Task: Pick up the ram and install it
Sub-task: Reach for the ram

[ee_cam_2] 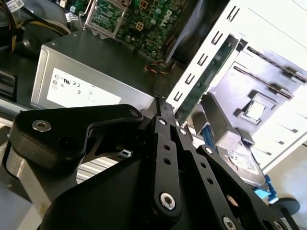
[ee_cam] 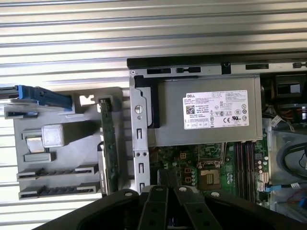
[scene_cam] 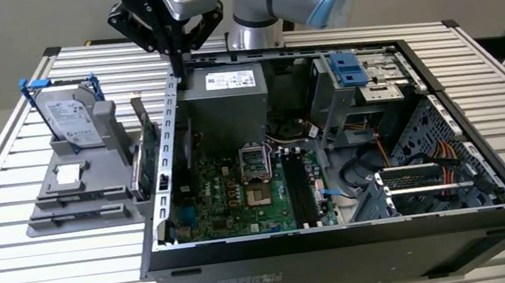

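One gray rack holds the ram on edge, lengthwise beside the case wall; the hand hangs clenched, empty, above.

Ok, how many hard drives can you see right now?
1: the silver hard drive stands in the grey holder on the exterior view's left, outside the computer case. Others may hide in its bays.

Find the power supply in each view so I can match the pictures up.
Exterior view: the power supply sits right under the pincer, beyond the motherboard.
Second wrist view: the power supply lies between the pincer and the motherboard.
First wrist view: the power supply shows its white label, just past the motherboard.
Shared landmark: the green motherboard, bordering it in all three.
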Controlling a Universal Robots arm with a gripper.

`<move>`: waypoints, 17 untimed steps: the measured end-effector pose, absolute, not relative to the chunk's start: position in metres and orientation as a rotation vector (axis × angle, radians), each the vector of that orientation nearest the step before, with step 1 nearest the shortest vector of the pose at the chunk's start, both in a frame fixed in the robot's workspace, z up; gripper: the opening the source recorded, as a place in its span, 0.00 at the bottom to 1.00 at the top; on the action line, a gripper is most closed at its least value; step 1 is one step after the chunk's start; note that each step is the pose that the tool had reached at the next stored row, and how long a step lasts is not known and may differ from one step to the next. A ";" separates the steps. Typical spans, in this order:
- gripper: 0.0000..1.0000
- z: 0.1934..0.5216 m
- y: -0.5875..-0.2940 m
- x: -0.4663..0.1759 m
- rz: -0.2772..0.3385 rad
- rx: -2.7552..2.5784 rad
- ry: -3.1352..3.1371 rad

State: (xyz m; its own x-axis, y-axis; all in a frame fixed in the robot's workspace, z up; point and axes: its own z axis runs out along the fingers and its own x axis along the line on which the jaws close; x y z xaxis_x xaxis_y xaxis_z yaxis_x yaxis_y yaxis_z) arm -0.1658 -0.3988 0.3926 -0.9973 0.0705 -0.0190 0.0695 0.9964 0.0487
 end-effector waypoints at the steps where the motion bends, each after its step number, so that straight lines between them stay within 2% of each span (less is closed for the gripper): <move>1: 0.00 0.393 -0.399 -0.166 0.075 0.109 3.118; 17: 0.00 0.393 -0.399 -0.176 0.075 0.109 3.118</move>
